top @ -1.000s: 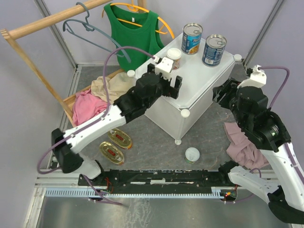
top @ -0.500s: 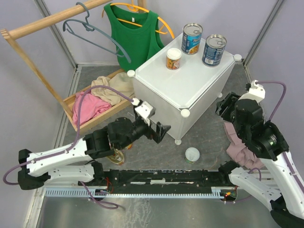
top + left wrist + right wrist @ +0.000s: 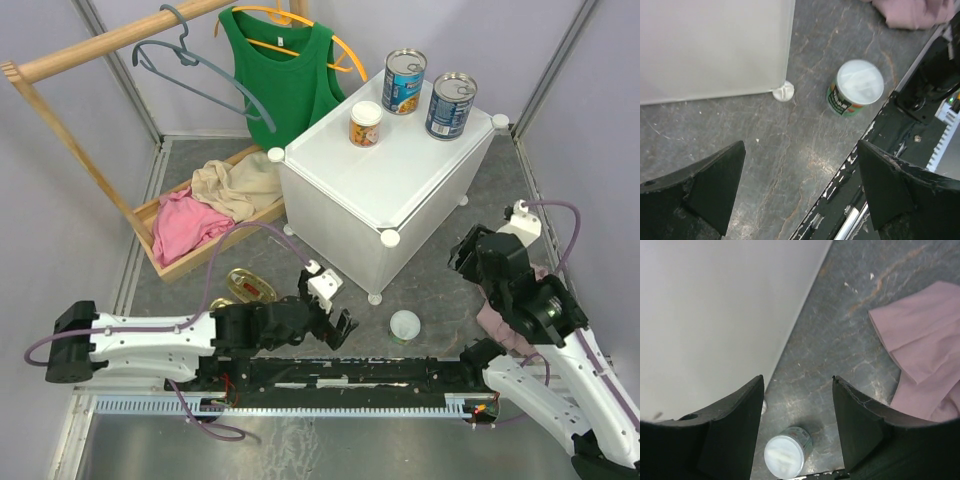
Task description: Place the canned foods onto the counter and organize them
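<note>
Grey stone-patterned floor [image 3: 440, 215] surrounds the white cabinet [image 3: 390, 185], and one small white-lidded can [image 3: 405, 326] stands upright on it, lid up, near the cabinet's near leg [image 3: 374, 297]. Low and just left of that can hangs the left gripper [image 3: 338, 325], nearer than the right gripper [image 3: 465, 258]; its jaws are spread wide and empty, the can ahead and a little right of their gap. The right jaws stand partly open, holding nothing
</note>
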`<control>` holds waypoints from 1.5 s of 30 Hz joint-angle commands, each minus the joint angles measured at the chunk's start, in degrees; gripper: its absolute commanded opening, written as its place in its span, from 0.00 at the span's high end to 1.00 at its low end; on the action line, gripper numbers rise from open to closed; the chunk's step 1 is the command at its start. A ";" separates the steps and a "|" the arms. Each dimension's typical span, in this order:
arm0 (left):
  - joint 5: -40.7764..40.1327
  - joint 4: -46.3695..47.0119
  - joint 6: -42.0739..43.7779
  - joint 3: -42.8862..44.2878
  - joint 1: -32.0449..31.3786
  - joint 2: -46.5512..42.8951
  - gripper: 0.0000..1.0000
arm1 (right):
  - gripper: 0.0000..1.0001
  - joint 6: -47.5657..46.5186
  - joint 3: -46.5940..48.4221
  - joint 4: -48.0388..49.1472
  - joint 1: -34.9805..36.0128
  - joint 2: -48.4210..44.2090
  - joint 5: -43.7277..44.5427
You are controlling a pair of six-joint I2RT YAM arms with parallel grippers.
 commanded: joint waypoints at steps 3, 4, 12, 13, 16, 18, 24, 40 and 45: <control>-1.96 13.84 -4.34 -2.02 -1.89 8.38 0.02 | 0.35 5.10 -6.00 0.63 0.30 -0.35 -3.02; -1.78 16.23 -4.35 -2.26 -2.08 9.97 0.02 | 0.35 6.47 -7.15 0.81 0.35 -0.34 -3.56; 0.92 26.84 -3.81 -2.73 -2.73 21.23 0.01 | 0.34 15.67 -17.60 4.78 0.28 -3.01 -8.31; 1.28 27.67 -3.54 -2.51 -2.68 22.33 0.01 | 0.35 16.27 -18.41 4.97 0.28 -2.86 -8.81; 2.29 30.23 -3.22 -2.19 -2.72 24.92 0.00 | 0.34 17.55 -19.79 5.68 0.30 -2.25 -11.07; 2.70 32.81 -3.21 -2.28 -2.68 26.28 0.00 | 0.34 17.92 -21.08 6.72 0.33 -1.91 -11.95; 4.88 35.50 -1.63 -0.07 -2.79 31.30 0.00 | 0.34 18.18 -22.30 6.89 0.33 -1.15 -14.03; 5.60 39.67 0.89 2.88 -2.79 38.67 0.00 | 0.34 19.78 -28.09 10.66 0.36 -1.36 -15.83; 6.46 39.57 1.32 4.42 -2.81 40.64 0.00 | 0.35 19.74 -28.90 11.84 0.32 -0.18 -16.36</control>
